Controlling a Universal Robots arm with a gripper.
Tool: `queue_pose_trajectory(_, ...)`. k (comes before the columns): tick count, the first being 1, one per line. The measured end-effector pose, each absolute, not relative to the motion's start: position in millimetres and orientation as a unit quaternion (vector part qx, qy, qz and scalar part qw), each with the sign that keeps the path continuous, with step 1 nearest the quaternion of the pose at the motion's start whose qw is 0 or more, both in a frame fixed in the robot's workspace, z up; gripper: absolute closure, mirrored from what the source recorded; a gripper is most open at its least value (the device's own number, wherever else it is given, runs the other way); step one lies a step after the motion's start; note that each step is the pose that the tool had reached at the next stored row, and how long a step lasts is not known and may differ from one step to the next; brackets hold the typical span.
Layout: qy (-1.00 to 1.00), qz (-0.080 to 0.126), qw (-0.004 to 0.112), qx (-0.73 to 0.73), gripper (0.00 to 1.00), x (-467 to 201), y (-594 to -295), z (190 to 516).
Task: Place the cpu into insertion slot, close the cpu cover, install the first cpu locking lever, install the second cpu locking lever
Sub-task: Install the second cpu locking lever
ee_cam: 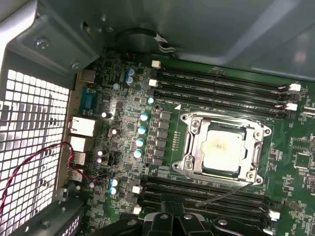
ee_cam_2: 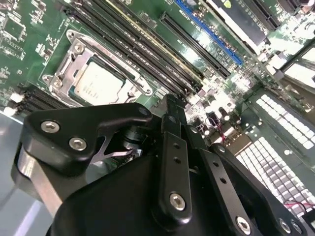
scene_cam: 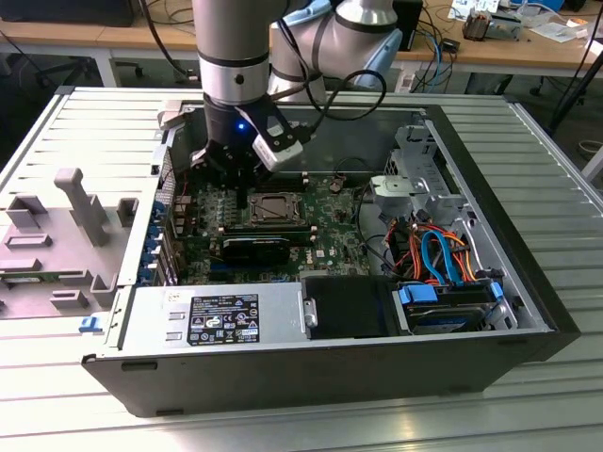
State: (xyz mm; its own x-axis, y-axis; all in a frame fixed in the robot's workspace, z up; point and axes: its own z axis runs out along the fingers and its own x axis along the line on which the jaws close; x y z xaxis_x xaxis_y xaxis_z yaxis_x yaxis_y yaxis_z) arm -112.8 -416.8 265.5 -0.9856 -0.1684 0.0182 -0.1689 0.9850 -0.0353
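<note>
Inside the open computer case [scene_cam: 528, 282], the arm's gripper [scene_cam: 243, 196] hangs low over the green motherboard [scene_cam: 330, 240], just to the exterior view's left of the insertion slot [scene_cam: 276, 209]. Gripper in the second wrist view [ee_cam_2: 170, 105]: black fingers drawn together, tips closed, nothing between them. Cpu [ee_cam: 222, 150] sits in the slot in both wrist views, dull silver top showing through the square cut-out of the cpu cover [ee_cam: 193, 147], which lies flat over the socket. One thin locking lever [ee_cam: 224, 196] runs slanted along the socket's edge toward the memory slots [ee_cam: 221, 88]; cannot tell if it is latched. Gripper apart from the socket, touching neither cpu nor cover. Power supply box [scene_cam: 217, 320] lies at the case's near wall.
</note>
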Motion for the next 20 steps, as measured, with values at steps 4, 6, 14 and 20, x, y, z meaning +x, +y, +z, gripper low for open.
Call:
queue_pose_trajectory(4,-0.996,0.017,0.018,0.084,0.89,-107,-417,272)
queue_pose_trajectory(6,-0.996,0.017,0.027,0.085,0.89,-101,-417,272)
queue_pose_trajectory(14,-0.994,0.013,0.067,0.085,0.89,-49,-416,265)
queue_pose_trajectory(20,-0.994,0.013,0.068,0.084,0.89,-46,-416,262)
